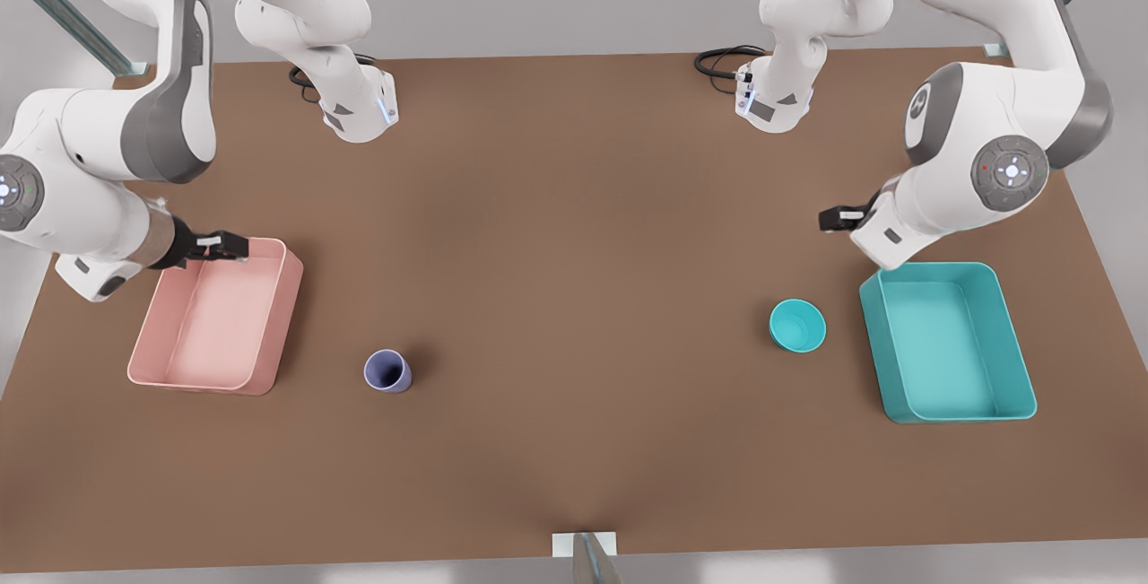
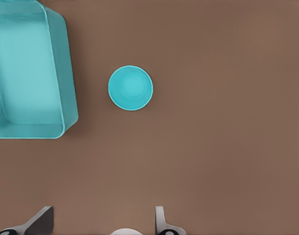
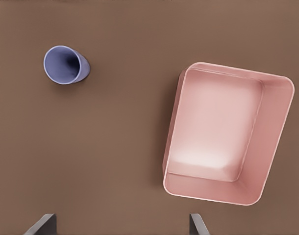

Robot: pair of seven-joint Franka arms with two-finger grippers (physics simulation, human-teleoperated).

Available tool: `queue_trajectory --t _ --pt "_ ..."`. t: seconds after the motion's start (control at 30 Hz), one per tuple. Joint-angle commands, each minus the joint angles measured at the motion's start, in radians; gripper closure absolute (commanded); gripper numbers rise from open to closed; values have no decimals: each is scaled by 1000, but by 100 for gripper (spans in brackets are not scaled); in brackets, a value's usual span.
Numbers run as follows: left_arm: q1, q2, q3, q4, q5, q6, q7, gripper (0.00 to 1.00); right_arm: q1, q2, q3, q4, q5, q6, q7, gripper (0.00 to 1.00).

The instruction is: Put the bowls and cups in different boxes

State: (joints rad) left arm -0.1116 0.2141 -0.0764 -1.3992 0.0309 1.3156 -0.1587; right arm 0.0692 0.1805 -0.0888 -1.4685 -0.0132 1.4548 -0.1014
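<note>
Front view. Brown table seen from above. Pink box at 9 o'clock, upright and empty. Lavender cup upright on the table at 4 o'clock from the pink box, apart from it. Teal box at 3 o'clock, empty. Teal bowl upright on the table at 9 o'clock from the teal box, just beside it, not touching. Right gripper over the far edge of the pink box; left gripper at 11 o'clock from the teal box, above the table. Finger gap of either not readable here.

Left wrist view. Bowl mouth up beside the teal box, a strip of table between them. Fingers spread wide apart, nothing between them.

Right wrist view. Cup mouth up on bare table, well apart from the pink box. Fingers spread wide apart, holding nothing.
</note>
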Motion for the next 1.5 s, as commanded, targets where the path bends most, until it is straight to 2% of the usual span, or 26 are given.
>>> queue_trajectory --t 0.0,0.07,0.1,0.17,0.23,0.27,0.33,0.57,0.73,0.77,0.8,0.87,0.9,1.07,1.17,1.2,1.27,1.37,1.47 --pt "0 -9 0 -11 3 73 -41 0 -2 -1 0 0 5 71 -51 0" --pt "0 -9 0 -11 3 73 -41 0 3 7 1 3 9 73 -49 0" --pt "-10 25 -2 -14 3 111 -44 0 3 74 1 42 47 103 -61 0" --pt "-94 214 0 -12 105 310 -48 0 32 270 6 166 48 180 -49 0" --pt "-97 327 0 -27 164 499 -42 0 47 356 9 168 53 305 -47 0" --pt "-100 352 0 -90 216 640 -42 0 61 396 9 168 53 371 -47 0" --pt "-100 378 3 -196 287 797 -41 0 64 453 9 160 87 459 -47 0" --pt "-100 435 4 -293 325 835 -44 0 77 548 9 166 185 671 -43 0" --pt "-96 450 4 -350 325 827 -102 0 110 545 11 111 203 673 -43 0" --pt "-96 450 4 -350 325 826 -127 39 112 524 11 65 216 679 -43 0" --pt "-96 450 4 -350 323 826 -147 57 116 513 11 46 226 677 -43 0" --pt "-96 450 4 -348 323 826 -150 76 116 490 11 5 226 674 -49 0" --pt "-96 449 4 -345 322 826 -150 79 115 473 11 -26 225 674 -58 0" --pt "-96 424 4 -313 323 774 -145 79 126 459 11 -82 225 676 -61 0" --pt "-94 338 15 -277 328 630 -145 79 138 467 9 -95 223 684 -60 0" --pt "-70 289 24 -213 327 521 -145 79 138 475 9 -93 223 687 -60 0" --pt "52 249 26 -107 313 379 -145 79 138 498 9 -92 219 703 -60 0" --pt "151 243 61 -92 234 390 -139 79 133 519 9 -93 220 707 -60 0" --pt "174 300 112 -106 231 520 -140 79 130 536 9 -92 225 710 -60 0"
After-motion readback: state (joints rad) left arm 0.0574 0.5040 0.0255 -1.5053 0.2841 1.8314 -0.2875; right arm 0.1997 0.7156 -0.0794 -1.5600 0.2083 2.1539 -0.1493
